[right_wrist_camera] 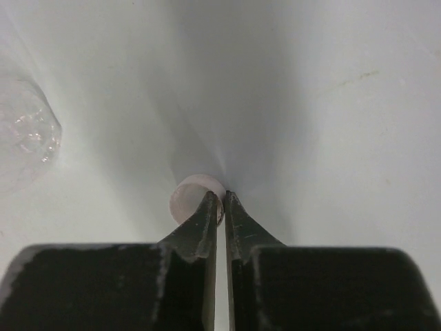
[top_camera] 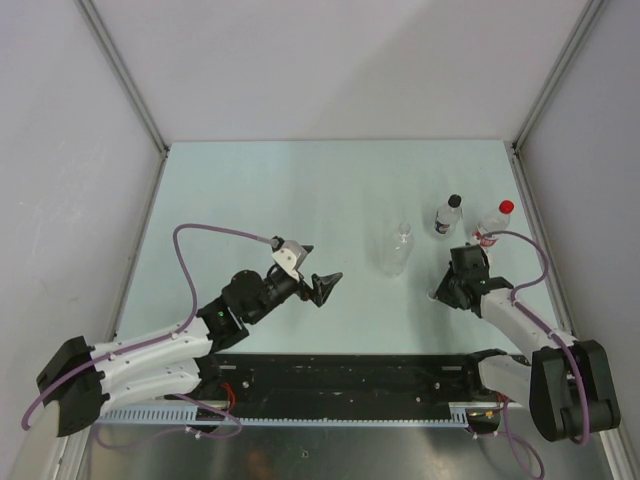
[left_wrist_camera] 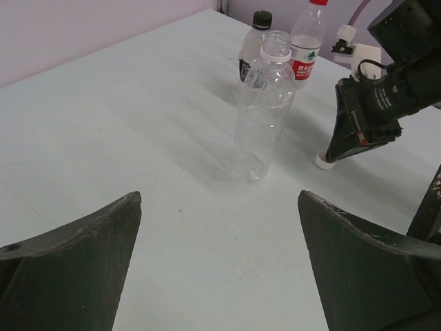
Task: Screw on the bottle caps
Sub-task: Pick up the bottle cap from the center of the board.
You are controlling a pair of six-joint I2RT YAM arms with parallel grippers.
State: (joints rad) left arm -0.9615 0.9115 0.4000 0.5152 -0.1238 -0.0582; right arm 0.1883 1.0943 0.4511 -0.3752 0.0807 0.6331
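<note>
A whitish bottle cap (right_wrist_camera: 187, 198) lies open side up on the table, and my right gripper (right_wrist_camera: 222, 197) is shut on its near wall, one finger inside the cap and one outside. The same cap (left_wrist_camera: 322, 161) shows under that gripper (left_wrist_camera: 333, 154) in the left wrist view. An uncapped clear bottle (top_camera: 401, 247) stands mid-table, also seen as the bottle (left_wrist_camera: 263, 110) ahead of my left gripper (left_wrist_camera: 220, 196), which is wide open and holds nothing. Behind it stand a bottle with a black cap (top_camera: 449, 215) and a labelled bottle with a red cap (top_camera: 493, 222). My left gripper (top_camera: 325, 288) hovers left of the open bottle.
Grey walls (top_camera: 60, 150) with metal frame posts enclose the table on three sides. A black rail (top_camera: 340, 375) runs along the near edge between the arm bases. The right arm's purple cable (top_camera: 530, 255) loops close to the red-capped bottle.
</note>
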